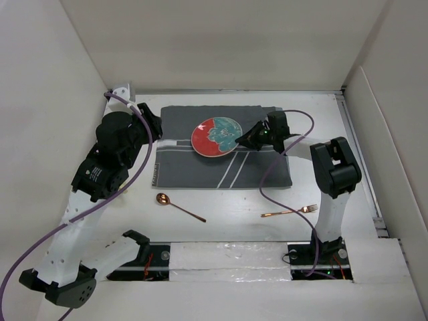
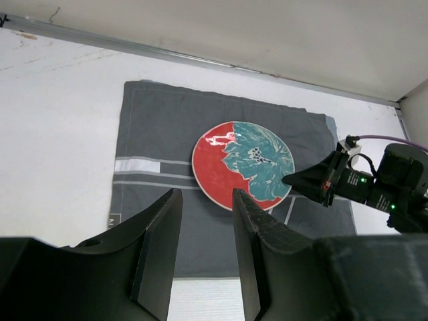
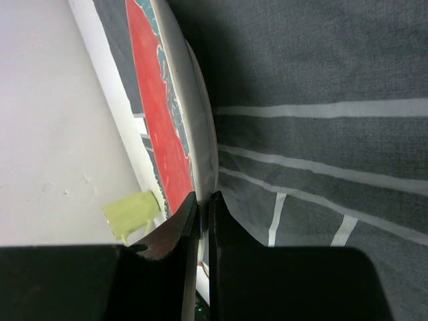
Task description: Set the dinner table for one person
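Note:
A round plate (image 1: pixel 217 136) with a red and teal pattern is held raised at its right side over the dark grey white-striped placemat (image 1: pixel 200 167) on the white dinner table (image 1: pixel 234 224). My right gripper (image 1: pixel 246 140) is shut on the plate's right rim; in the right wrist view its jaws (image 3: pixel 204 197) pinch the white edge of the plate (image 3: pixel 180 114). My left gripper (image 2: pixel 207 194) is open and empty, above the placemat's (image 2: pixel 154 134) left edge, short of the plate (image 2: pixel 244 164). A copper spoon (image 1: pixel 179 206) and a copper fork (image 1: pixel 289 212) lie on the table in front of the placemat.
A light green mug (image 3: pixel 132 212) shows beyond the plate in the right wrist view; it is hidden in the top view. White side panels wall the table at the back, left and right. The arm bases stand at the near edge.

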Robot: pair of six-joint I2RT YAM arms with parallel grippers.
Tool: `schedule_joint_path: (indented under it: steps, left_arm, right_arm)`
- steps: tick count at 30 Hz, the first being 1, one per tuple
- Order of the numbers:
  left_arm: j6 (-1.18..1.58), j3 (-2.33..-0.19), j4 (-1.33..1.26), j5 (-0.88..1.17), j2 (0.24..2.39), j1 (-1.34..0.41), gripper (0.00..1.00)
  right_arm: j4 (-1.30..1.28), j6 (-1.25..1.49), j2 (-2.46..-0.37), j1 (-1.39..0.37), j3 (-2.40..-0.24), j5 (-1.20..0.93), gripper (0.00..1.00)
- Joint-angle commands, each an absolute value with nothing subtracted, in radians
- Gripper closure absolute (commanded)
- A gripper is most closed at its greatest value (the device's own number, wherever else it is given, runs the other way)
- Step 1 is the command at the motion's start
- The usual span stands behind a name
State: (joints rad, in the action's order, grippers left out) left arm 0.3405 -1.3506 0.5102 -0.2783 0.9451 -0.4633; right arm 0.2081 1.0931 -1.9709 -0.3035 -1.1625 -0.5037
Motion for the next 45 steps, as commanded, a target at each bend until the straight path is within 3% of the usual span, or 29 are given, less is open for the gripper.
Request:
schedule_joint_path:
  steps: [1,8,13,19,25,30,32,34,35,37,38,43,45]
  left_arm:
    - [0.331,-1.347,0.492,-0.293,0.939,-0.463,0.67]
    - [0.328,-1.339,0.492,-0.295,0.943,-0.463,0.66]
    - [0.322,-1.347,0.491,-0.299,0.945,-0.463,0.67]
    - [0.321,-1.368,0.491,-0.295,0.951,-0.463,0.66]
    - [0.296,-1.422,0.491,-0.328,0.963,-0.463,0.66]
    - [0.278,-1.509,0.489,-0.357,0.986,-0.463,0.66]
    - [0.278,-1.563,0.491,-0.370,0.999,-0.463,0.66]
    - [0.287,-1.612,0.495,-0.371,1.005,-0.463,0.69]
    - [0.293,-1.627,0.500,-0.365,1.009,-0.463,0.73]
    - [0.322,-1.652,0.511,-0.344,1.012,-0.463,0.92]
    - [0.333,-1.658,0.531,-0.338,1.011,-0.463,0.99]
    - [0.425,-1.690,0.627,-0.322,1.000,-0.463,1.00]
    - [0.481,-1.721,0.679,-0.307,0.994,-0.463,0.90]
  right_arm:
    - [0.353,1.112,-1.928,-0.325,-1.187,-0.563,1.00]
    - [0.266,1.078,-1.940,-0.325,-1.163,-0.522,0.99]
    - [0.155,1.039,-1.944,-0.344,-1.160,-0.488,0.79]
    - [0.008,0.990,-1.930,-0.354,-1.187,-0.410,0.71]
    - [-0.187,0.911,-1.859,-0.364,-1.258,-0.276,0.43]
    - [-0.261,0.828,-1.764,-0.353,-1.276,-0.186,0.38]
    - [-0.285,0.772,-1.702,-0.344,-1.267,-0.161,0.46]
    - [-0.282,0.692,-1.657,-0.344,-1.259,-0.167,0.61]
    - [-0.273,0.664,-1.622,-0.344,-1.252,-0.219,0.85]
    - [-0.215,0.609,-1.594,-0.354,-1.229,-0.296,1.00]
    - [-0.197,0.595,-1.585,-0.388,-1.224,-0.360,1.00]
    - [-0.150,0.515,-1.611,-0.570,-1.310,-0.381,1.00]
    - [-0.135,0.500,-1.664,-0.667,-1.351,-0.364,1.00]
